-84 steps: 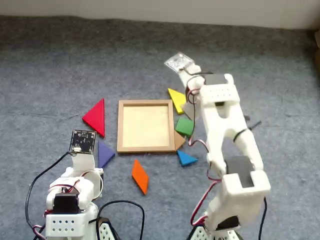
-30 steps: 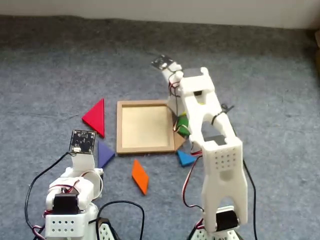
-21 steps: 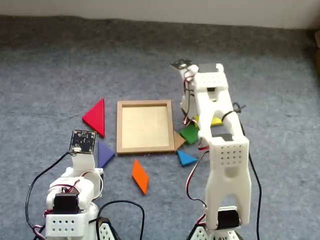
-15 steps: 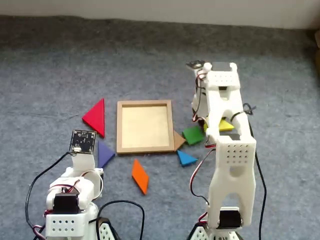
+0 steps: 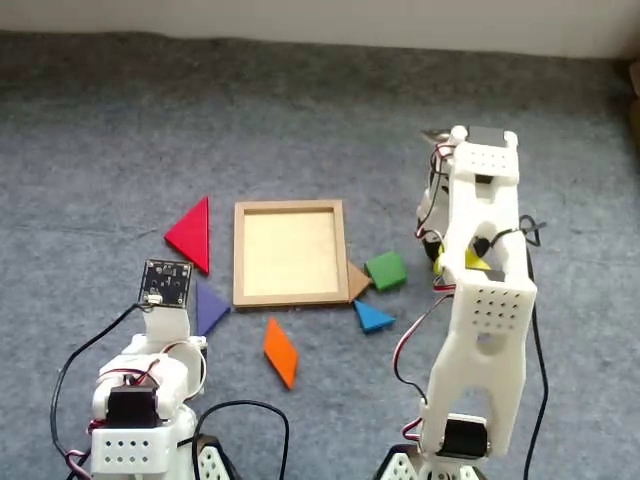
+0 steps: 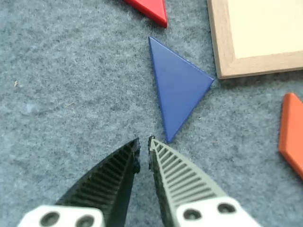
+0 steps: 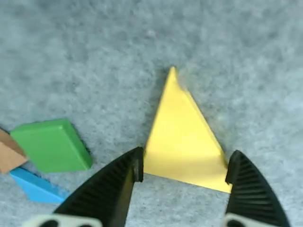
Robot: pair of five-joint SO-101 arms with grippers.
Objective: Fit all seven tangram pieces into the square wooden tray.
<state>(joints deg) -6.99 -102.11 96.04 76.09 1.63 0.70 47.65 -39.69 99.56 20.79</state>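
Nearest the bases, the left gripper (image 6: pixel 143 141) sits low over the grey carpet (image 5: pixel 100 150). Its black and pale fingers are drawn almost together, with only a thin slit between the tips and nothing held. Just past those tips the dark blue wooden triangle (image 6: pixel 177 85) lies flat. One sharp corner points back at the slit and lies just beside the pale fingertip, outside the jaws.

A little farther out, the orange wooden parallelogram (image 5: pixel 280 352) lies near the tray's near rim but apart from it. The small light blue wooden triangle (image 5: pixel 372 316) lies off the tray's near right corner.

Next comes the square wooden tray (image 5: pixel 240 250), with every piece outside it on the carpet. The small brown wooden triangle (image 5: pixel 357 281) rests against the tray's right rim by the near corner, and the green wooden square (image 5: pixel 385 270) lies just beside it. To the right of the square, well apart from the tray, the yellow wooden triangle (image 7: pixel 182 132) lies flat beneath the outstretched right arm (image 5: pixel 480 290). The right gripper (image 7: pixel 185 165) has its fingers spread wide around that piece. The side of the triangle closest to the wrist spans the gap, with one fingertip against each of its two corners, and the third corner points away past the tips.

Left of the tray, near its rim but not touching, the large red wooden triangle (image 5: pixel 192 235) lies with a point toward the far side.
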